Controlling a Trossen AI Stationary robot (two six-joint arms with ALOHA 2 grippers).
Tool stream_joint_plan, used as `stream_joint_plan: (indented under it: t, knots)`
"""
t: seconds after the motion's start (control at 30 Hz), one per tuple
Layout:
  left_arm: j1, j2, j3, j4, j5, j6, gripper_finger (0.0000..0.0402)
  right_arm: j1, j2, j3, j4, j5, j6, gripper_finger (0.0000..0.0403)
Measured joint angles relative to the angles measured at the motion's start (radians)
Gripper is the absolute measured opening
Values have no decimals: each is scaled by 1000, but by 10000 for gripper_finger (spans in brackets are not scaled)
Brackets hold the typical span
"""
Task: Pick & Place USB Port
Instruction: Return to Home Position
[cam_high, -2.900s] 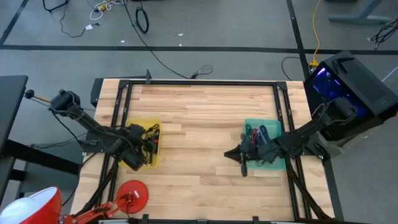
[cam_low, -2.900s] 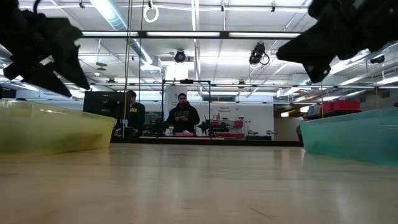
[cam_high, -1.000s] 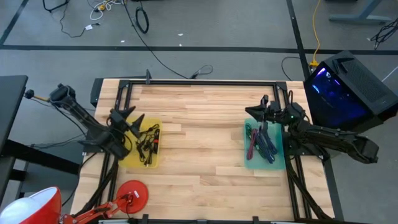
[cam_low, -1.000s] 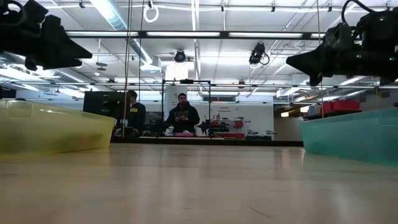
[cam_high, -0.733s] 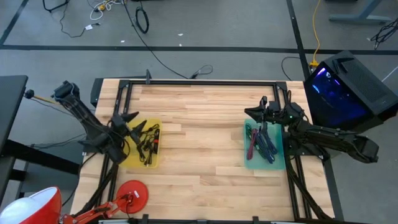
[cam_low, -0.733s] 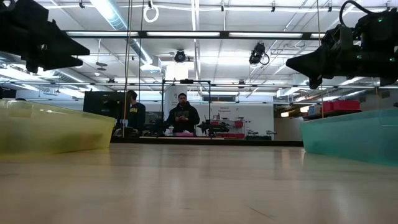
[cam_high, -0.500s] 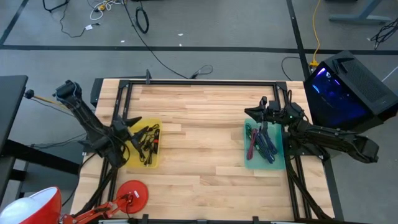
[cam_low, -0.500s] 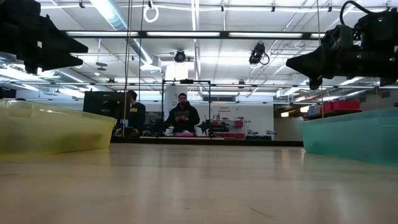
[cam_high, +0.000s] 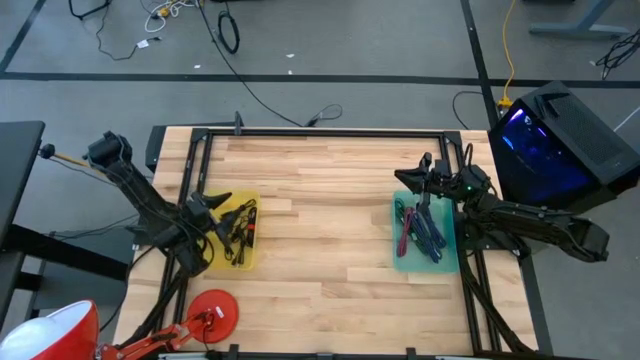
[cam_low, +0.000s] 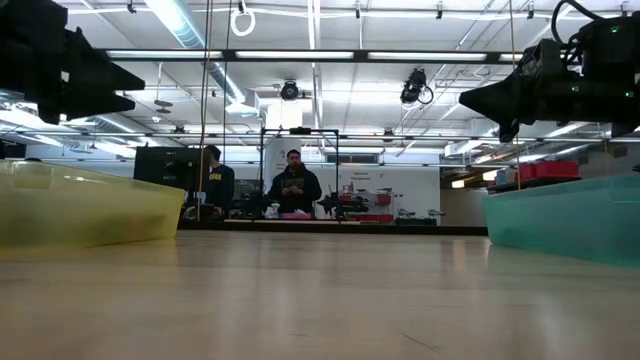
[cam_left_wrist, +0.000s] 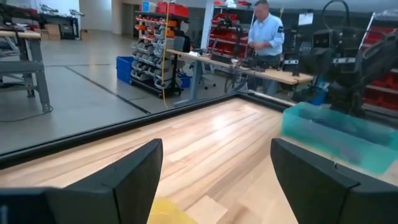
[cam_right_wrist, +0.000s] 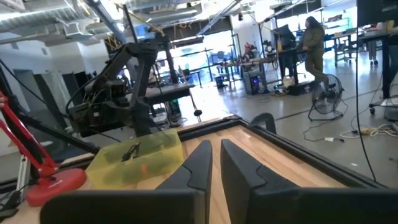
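A yellow bin (cam_high: 248, 258) near the table's left edge holds black USB cables (cam_high: 238, 228). A teal bin (cam_high: 448, 262) near the right edge holds red, blue and purple cables (cam_high: 420, 230). My left gripper (cam_high: 218, 200) hovers open and about level over the yellow bin's far-left corner (cam_left_wrist: 168, 208), pointing toward the teal bin (cam_left_wrist: 329, 134). My right gripper (cam_high: 405, 181) hovers shut and empty above the teal bin's far edge, pointing toward the yellow bin (cam_right_wrist: 140, 155). In the low view both grippers, left (cam_low: 125, 78) and right (cam_low: 470, 100), hang well above the bins.
Bare wooden tabletop (cam_high: 320, 220) lies between the two bins. A black metal frame (cam_high: 320, 133) runs along the table's edges. A red lamp base (cam_high: 213, 312) sits near the near-left corner. People stand at benches (cam_low: 292, 185) far behind the table.
My left gripper has risen over the yellow bin's left side and tipped to about level, staying open. My right gripper has risen and moved to above the teal bin's far edge. The cables in both bins have not moved.
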Motion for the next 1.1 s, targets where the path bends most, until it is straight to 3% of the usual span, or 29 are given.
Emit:
stream_joint_plan:
  t: [0.2,0.63,0.97,1.1]
  knots:
    - [0,2,0,4,118,16,303,0,0,0,-1,0,0,36]
    - [0,1,0,63,816,7,303,0,0,0,-3,0,0,36]
    - [0,-7,0,113,845,82,303,0,-5,0,-4,0,0,36]
    - [2,-84,-15,128,867,84,303,0,-39,0,-33,0,0,36]
